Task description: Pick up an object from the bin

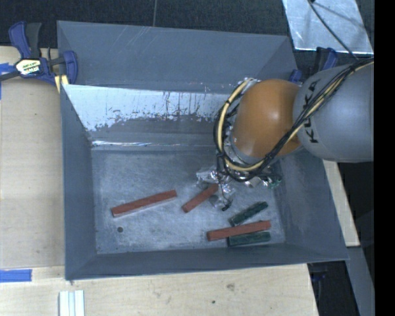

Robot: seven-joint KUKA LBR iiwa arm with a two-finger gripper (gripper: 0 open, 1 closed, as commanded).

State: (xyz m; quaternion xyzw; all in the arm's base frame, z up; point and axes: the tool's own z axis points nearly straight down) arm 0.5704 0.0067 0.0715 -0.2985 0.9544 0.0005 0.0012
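The grey bin [79, 176] has the claw [218, 188] low over the middle of its floor (apart or together, I cannot tell). A short red-brown stick [197, 201] lies slanted, its upper end right at the claw. A dark green stick [249, 211] lies just beside the claw, toward the near wall.

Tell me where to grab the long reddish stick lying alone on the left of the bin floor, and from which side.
Probably its middle, coming straight down from above and closing across the narrow width. The stick lies flat with bare bin floor all round, so both long edges are free, and a centred grip should keep it level.
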